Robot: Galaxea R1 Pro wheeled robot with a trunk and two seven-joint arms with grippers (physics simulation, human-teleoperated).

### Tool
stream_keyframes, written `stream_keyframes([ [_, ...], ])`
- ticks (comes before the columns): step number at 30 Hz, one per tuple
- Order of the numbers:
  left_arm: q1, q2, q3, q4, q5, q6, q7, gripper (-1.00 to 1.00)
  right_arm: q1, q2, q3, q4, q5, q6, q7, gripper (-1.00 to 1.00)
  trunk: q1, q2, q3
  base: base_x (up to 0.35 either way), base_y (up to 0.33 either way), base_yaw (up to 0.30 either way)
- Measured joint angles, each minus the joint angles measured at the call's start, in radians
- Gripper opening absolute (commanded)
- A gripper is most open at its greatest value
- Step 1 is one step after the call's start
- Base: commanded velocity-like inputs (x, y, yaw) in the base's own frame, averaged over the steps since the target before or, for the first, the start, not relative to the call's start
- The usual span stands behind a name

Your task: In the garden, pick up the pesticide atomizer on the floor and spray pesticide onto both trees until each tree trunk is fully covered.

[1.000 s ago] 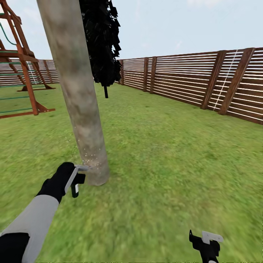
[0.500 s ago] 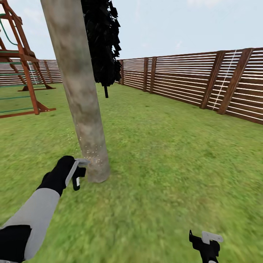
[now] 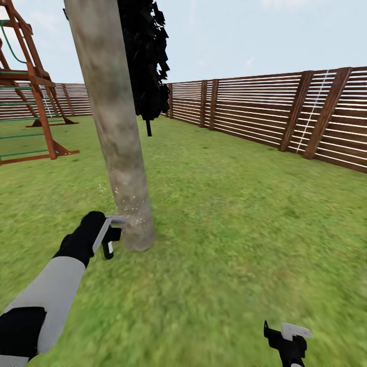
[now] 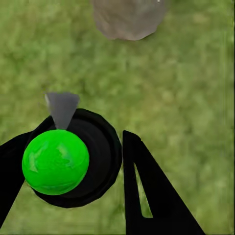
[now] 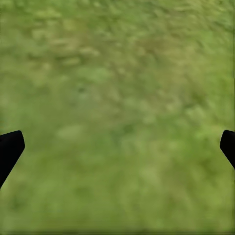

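Head view: left gripper low beside base of tree trunk, clamped on pesticide atomizer, nozzle toward pale specks on bark; right gripper low over lawn, well apart. Left wrist view: green-topped atomizer gripped between black fingers, trunk foot ahead. Right wrist view: jaws wide apart, fingertips at edges, grass beneath.

No lettering, brand, number or sign can be read anywhere in these views. The small black spray bottle carries a white mark too small to make out in the head view, and its bright green round part, seen from the left wrist, is plain and unmarked.
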Motion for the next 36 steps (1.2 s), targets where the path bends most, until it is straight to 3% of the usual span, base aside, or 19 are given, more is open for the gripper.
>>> stream_keyframes([
  [3, -0.028, -0.054, -0.001, -0.003, -0.005, 0.000, 0.000, -1.00, 0.000, 0.001, 0.001, 0.000, 0.000, 0.000, 0.000, 1.00, 0.000, 0.000, 0.000, -0.001, 0.000, 0.000],
  [5, -0.036, -0.063, 0.000, -0.033, -0.012, 0.001, 0.001, -1.00, 0.000, 0.001, 0.000, 0.000, 0.000, 0.000, 0.000, 1.00, 0.000, 0.000, 0.000, 0.000, 0.000, 0.000],
  [9, -0.038, -0.045, 0.004, -0.060, -0.014, 0.003, 0.000, -1.00, 0.000, 0.002, 0.001, 0.000, 0.000, 0.000, 0.000, 1.00, 0.000, 0.000, 0.000, 0.000, 0.000, 0.000],
  [12, -0.036, -0.013, 0.006, -0.062, -0.016, 0.004, 0.000, -1.00, 0.000, 0.002, 0.001, 0.000, 0.000, 0.000, 0.000, 1.00, 0.000, 0.000, 0.000, 0.000, 0.000, 0.000],
  [15, -0.028, -0.021, 0.004, -0.063, -0.005, 0.003, 0.000, -1.00, 0.000, 0.002, 0.001, 0.000, 0.000, 0.000, 0.000, 1.00, 0.000, 0.000, 0.000, 0.000, 0.000, 0.000],
  [16, -0.027, -0.038, 0.002, -0.063, 0.000, 0.003, 0.000, -1.00, 0.000, 0.002, 0.001, 0.000, 0.000, 0.000, 0.000, 1.00, 0.000, 0.000, 0.000, 0.000, 0.000, 0.000],
  [18, -0.027, -0.103, -0.003, -0.064, 0.011, 0.001, 0.000, -1.00, 0.000, 0.002, 0.001, 0.000, 0.000, 0.000, 0.000, 1.00, 0.000, 0.000, 0.000, 0.000, 0.000, 0.000],
  [21, -0.026, -0.141, -0.004, -0.064, -0.010, 0.002, 0.001, -1.00, 0.000, 0.003, 0.001, 0.000, 0.000, 0.000, 0.000, 1.00, 0.000, 0.000, 0.000, 0.000, 0.000, 0.000],
  [24, -0.023, -0.131, -0.002, -0.062, -0.021, 0.002, 0.002, -1.00, 0.000, 0.003, 0.001, 0.000, 0.000, 0.000, 0.000, 1.00, 0.000, 0.000, 0.000, 0.000, 0.000, 0.000],
  [25, -0.021, -0.116, 0.000, -0.062, -0.025, 0.002, 0.002, -1.00, 0.000, 0.003, 0.001, 0.000, 0.000, 0.000, 0.000, 1.00, 0.000, 0.000, 0.000, 0.000, 0.000, 0.000],
  [28, -0.018, -0.023, 0.003, -0.056, -0.028, 0.003, 0.002, -1.00, 0.000, 0.003, 0.001, 0.000, 0.000, 0.000, 0.000, 1.00, 0.000, 0.000, 0.000, 0.000, 0.000, 0.000],
  [30, -0.017, 0.008, 0.002, -0.050, -0.022, 0.002, 0.002, -1.00, 0.000, 0.003, 0.001, 0.000, 0.000, 0.000, 0.000, 1.00, 0.000, 0.000, 0.000, 0.000, 0.000, 0.000],
  [31, -0.016, 0.012, 0.000, -0.049, -0.019, 0.001, 0.002, -1.00, 0.000, 0.003, 0.001, 0.000, 0.000, 0.000, 0.000, 1.00, 0.000, 0.000, 0.000, 0.000, 0.000, 0.000],
  [34, 0.012, -0.015, 0.000, 0.000, -0.008, -0.005, 0.012, -1.00, 0.000, 0.003, 0.001, 0.000, 0.000, 0.000, 0.000, 1.00, 0.000, 0.000, 0.000, 0.000, 0.000, 0.000],
  [36, 0.017, -0.034, 0.001, 0.083, -0.006, -0.015, 0.016, -1.00, 0.000, 0.003, 0.001, 0.000, 0.000, 0.000, 0.000, 1.00, 0.000, 0.000, 0.000, 0.000, 0.000, 0.000],
])
